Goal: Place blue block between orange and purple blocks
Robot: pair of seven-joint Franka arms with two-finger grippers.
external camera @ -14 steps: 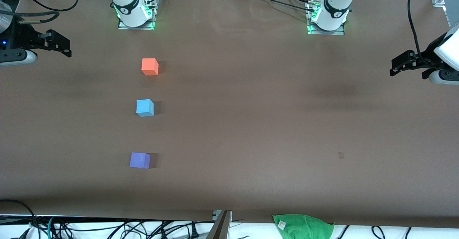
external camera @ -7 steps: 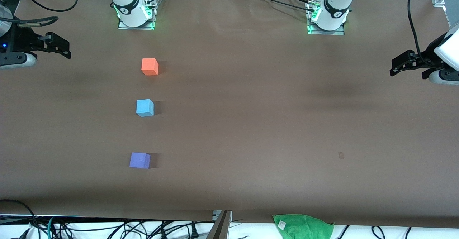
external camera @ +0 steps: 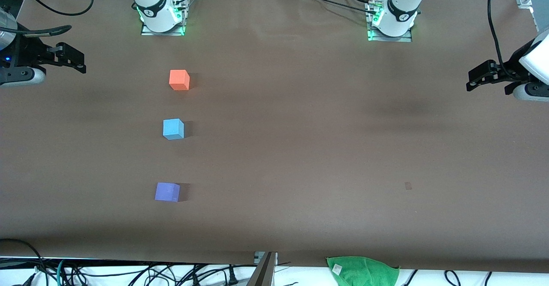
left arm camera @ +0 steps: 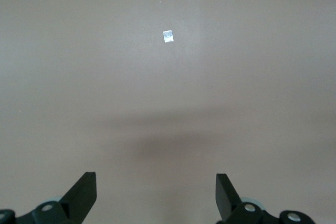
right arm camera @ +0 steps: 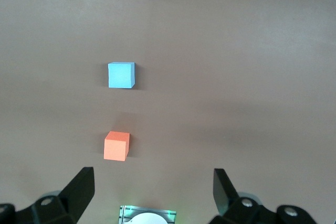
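You are getting the front camera looking down high across the table (external camera: 300,149) toward both bases. Both wrist cameras are facing downward from well above; right wrist and front are sharing the three blocks (right arm camera: 121,74).

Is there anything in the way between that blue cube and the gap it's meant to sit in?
Nothing visible does. The blue block already sits on the table between the orange block and the purple block, touching neither.
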